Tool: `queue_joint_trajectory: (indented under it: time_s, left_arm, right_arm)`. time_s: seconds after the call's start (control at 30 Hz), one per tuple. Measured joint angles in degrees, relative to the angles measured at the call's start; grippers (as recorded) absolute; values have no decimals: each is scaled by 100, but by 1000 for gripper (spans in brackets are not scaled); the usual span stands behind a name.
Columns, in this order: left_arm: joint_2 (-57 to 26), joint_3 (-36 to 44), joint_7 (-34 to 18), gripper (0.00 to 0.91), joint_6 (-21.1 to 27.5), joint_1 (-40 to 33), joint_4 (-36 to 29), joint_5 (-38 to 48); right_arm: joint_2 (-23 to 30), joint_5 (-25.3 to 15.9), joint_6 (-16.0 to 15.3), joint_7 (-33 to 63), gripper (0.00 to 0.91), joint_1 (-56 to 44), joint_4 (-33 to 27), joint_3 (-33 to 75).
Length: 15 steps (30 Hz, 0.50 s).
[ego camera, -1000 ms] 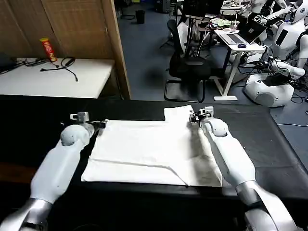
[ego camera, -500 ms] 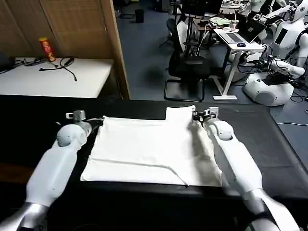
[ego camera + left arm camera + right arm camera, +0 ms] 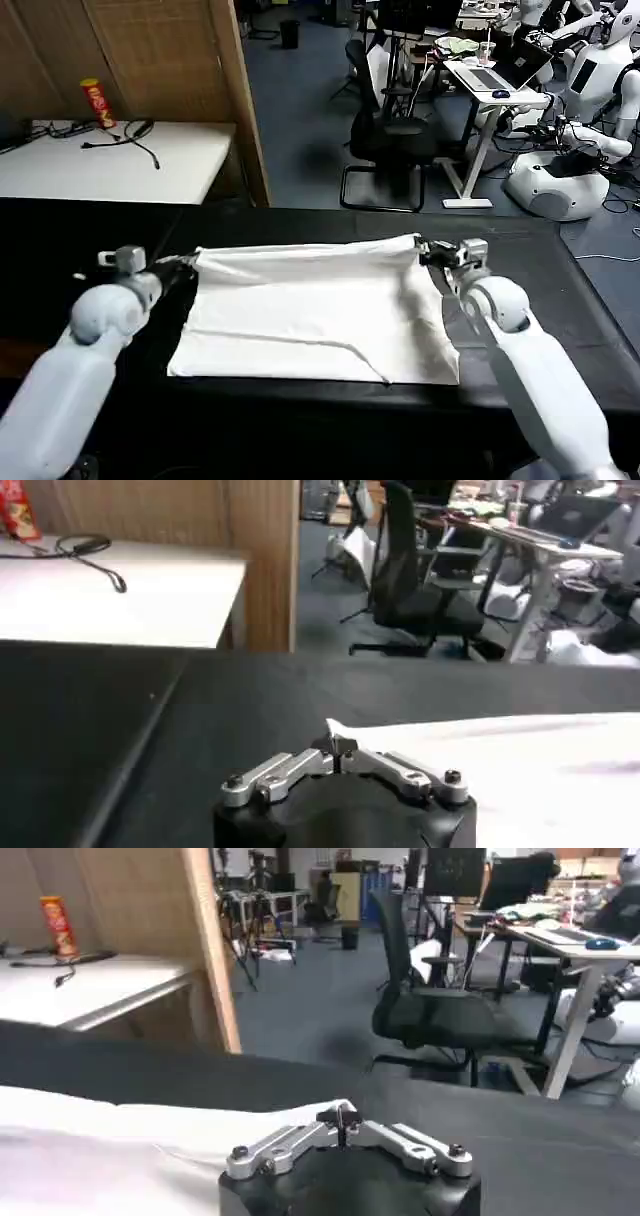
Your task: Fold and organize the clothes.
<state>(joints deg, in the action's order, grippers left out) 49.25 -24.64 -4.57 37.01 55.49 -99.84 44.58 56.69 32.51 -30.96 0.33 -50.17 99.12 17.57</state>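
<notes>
Head view, T-shirt: the white T-shirt (image 3: 315, 310) lies spread on the black tabletop (image 3: 90, 240), its far edge stretched in a line between the two arms, its near edge close to the tabletop's front edge; a long crease runs across the near part.
Head view, left pincer: the left pincer (image 3: 182, 265) sits at the shirt's far left corner, clenched on the cloth, which is pulled out to a point there.
Head view, right pincer: the right pincer (image 3: 427, 250) is at the far right corner, pinching the cloth — the corner is drawn taut toward it.
Head view, surroundings: beyond the black tabletop stands a white desk (image 3: 120, 160) with a red can (image 3: 97, 103) and a black cable (image 3: 130, 135), beside a wooden partition (image 3: 170, 50); a black office chair (image 3: 392, 140) stands on the blue floor further back.

Left wrist view, left pincer: the left pincer (image 3: 338, 748) is closed, with a small white tip of the T-shirt (image 3: 520, 750) standing up between its fingertips; the rest of the shirt stretches away over the black tabletop (image 3: 130, 720).

Right wrist view, right pincer: the right pincer (image 3: 342, 1118) is shut tight on the shirt's edge — the T-shirt (image 3: 150, 1138) spreads from the fingertips across the black tabletop (image 3: 520, 1128), slightly bunched near the grip.
</notes>
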Motion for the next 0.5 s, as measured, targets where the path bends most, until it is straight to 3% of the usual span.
queue_joint_trajectory:
  time_s: [0.23,0.5]
  left_arm:
    - [-325,-281,-114,0,90,762,-697,20]
    - [-357,-605,-152,0,220,1479,-1153,-267]
  right_arm:
    - [-331,-151,-406,101,10,-876,924,208]
    - [-419,-301,-827,203,10,-1672,1521,392]
